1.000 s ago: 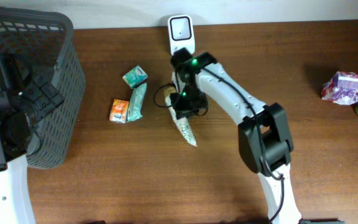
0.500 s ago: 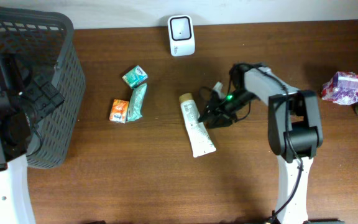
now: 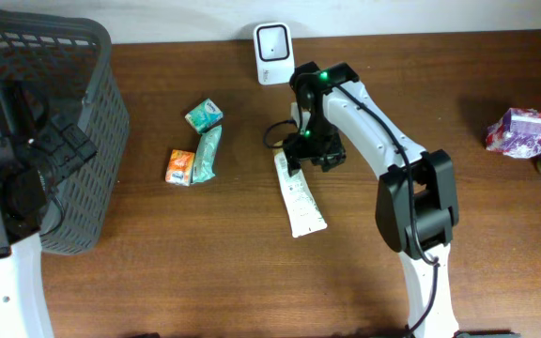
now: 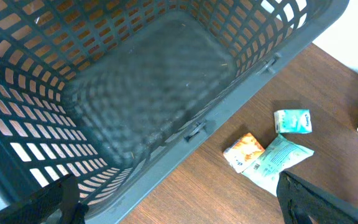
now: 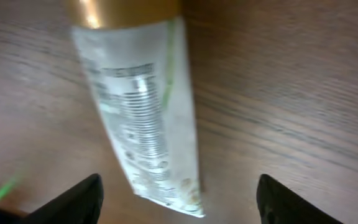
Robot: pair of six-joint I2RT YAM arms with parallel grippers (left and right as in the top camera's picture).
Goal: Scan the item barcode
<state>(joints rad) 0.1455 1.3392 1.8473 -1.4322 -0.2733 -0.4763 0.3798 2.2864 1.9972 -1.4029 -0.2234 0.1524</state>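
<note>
Tube [image 3: 299, 195] flat on the wooden surface [image 3: 458, 56], and that was where we stood: the white item with its gold cap [image 5: 123, 11] lay a little below the scanner [image 3: 273, 42], apart from it, with nothing gripping it. Over the cap end hung the right tool [image 5: 179, 186], and from its own wrist view we saw the fingers [image 5: 73, 200] spread to either side of the tube's flat tail, touching nothing, with bare wood in the gaps. Printed face up, we noted, with fine stripes that looked like the barcode [image 5: 145, 118], though the blur kept us from being sure. Away on the other side, the left tool [image 4: 176, 186] hovered wide apart over the dark basket [image 4: 135, 81], carrying nothing, and three small packets [image 3: 195, 150] sat on the wood just beside that basket. By our reckoning the scan was not shown as done: the barcode faced the ceiling, not the scanner window, and no picture told us a read had registered. Left to do, as we judged it, were closing on the tube, lifting it, and turning that printed face toward the scanner.
</note>
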